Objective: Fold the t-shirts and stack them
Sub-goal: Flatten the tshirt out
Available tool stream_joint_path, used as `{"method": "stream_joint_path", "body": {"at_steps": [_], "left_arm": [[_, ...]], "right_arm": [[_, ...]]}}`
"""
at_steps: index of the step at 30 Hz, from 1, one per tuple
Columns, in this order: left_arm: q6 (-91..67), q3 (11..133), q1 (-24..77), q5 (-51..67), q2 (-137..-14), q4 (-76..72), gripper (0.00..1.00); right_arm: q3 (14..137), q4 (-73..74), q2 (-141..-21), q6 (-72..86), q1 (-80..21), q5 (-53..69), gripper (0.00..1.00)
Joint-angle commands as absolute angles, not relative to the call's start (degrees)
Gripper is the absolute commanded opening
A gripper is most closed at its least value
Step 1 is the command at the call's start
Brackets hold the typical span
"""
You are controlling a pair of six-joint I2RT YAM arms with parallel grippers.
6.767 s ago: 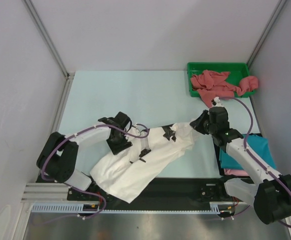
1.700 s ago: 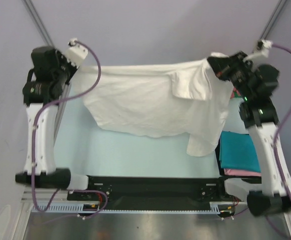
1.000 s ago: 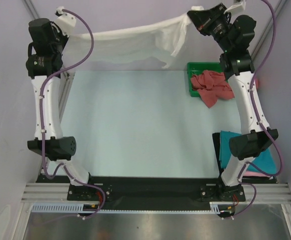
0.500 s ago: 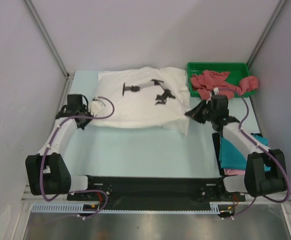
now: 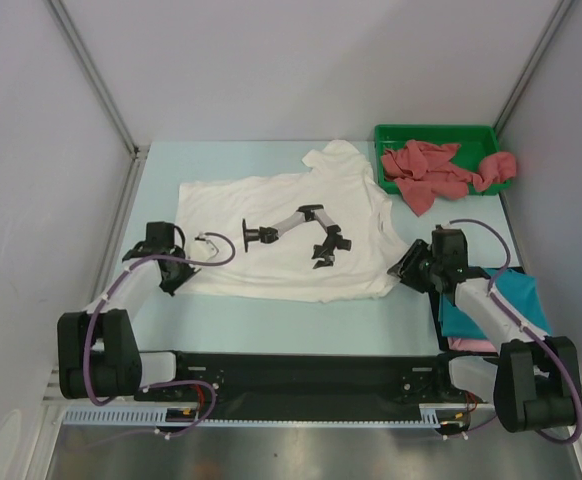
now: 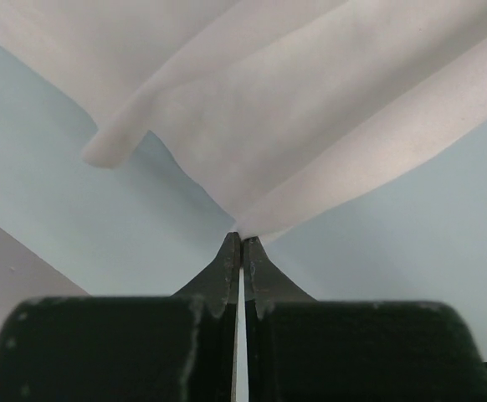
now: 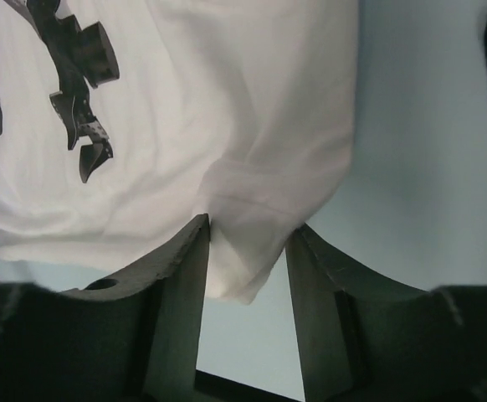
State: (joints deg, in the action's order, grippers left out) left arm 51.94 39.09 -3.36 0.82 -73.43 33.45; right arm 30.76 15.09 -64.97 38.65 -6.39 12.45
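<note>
A white t-shirt (image 5: 271, 195) with a black print lies spread flat on the pale blue table, collar toward the right side. My left gripper (image 5: 178, 277) sits low at its near left corner, shut on the white cloth (image 6: 310, 109), which is pinched at the tips (image 6: 242, 243). At the near right corner my right gripper (image 5: 407, 272) is open; the shirt's near sleeve (image 7: 243, 268) lies loose between its fingers (image 7: 185, 276). Dusty red t-shirts (image 5: 433, 168) are heaped in and over the green tray. A folded teal t-shirt (image 5: 506, 298) lies on a pink one (image 5: 468, 345) under the right arm.
The green tray (image 5: 436, 131) stands at the far right corner, close to the white shirt's far sleeve. Grey walls and metal posts close in the table on the left, right and far sides. The black base rail runs along the near edge.
The white shirt, bunched at the far side half a second ago, has been drawn toward the near edge and spread flat. The right gripper's jaws have opened; the left stays shut.
</note>
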Motion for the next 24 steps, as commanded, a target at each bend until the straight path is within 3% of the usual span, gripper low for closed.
{"method": "stream_joint_path", "body": {"at_steps": [1, 5, 9, 12, 14, 15, 19, 20, 24], "left_arm": [[50.4, 41.8, -4.0, 4.1, -71.9, 33.1, 0.0], [49.4, 43.3, -4.0, 5.1, -71.7, 34.4, 0.0], [48.5, 43.3, -3.9, 4.8, -71.6, 34.2, 0.0], [48.0, 43.8, -4.0, 5.4, -71.6, 34.4, 0.0], [47.9, 44.3, -4.0, 5.9, -71.9, 34.7, 0.0], [47.9, 44.5, -4.0, 6.1, -71.9, 34.7, 0.0], [47.9, 44.9, -4.0, 6.0, -71.8, 35.1, 0.0], [48.1, 45.1, -4.0, 5.9, -71.6, 35.2, 0.0], [48.0, 45.1, -3.9, 5.8, -71.2, 35.3, 0.0]], "right_arm": [[36.6, 17.8, -64.9, 33.0, -5.9, 10.8, 0.51], [42.5, 31.0, -63.7, 29.0, -8.0, 8.8, 0.52], [40.6, 39.5, -56.3, 35.0, -14.0, 3.4, 0.53], [36.5, 40.4, -51.2, 43.8, -21.1, 0.1, 0.66], [34.3, 37.0, -48.5, 47.8, -27.6, -3.6, 0.66], [32.9, 34.9, -47.6, 47.8, -29.4, -4.7, 0.65], [30.3, 30.1, -51.4, 45.9, -31.5, -5.3, 0.34], [30.2, 28.8, -53.0, 45.4, -31.4, -4.9, 0.34], [30.8, 25.5, -60.2, 43.7, -31.4, -4.7, 0.52]]}}
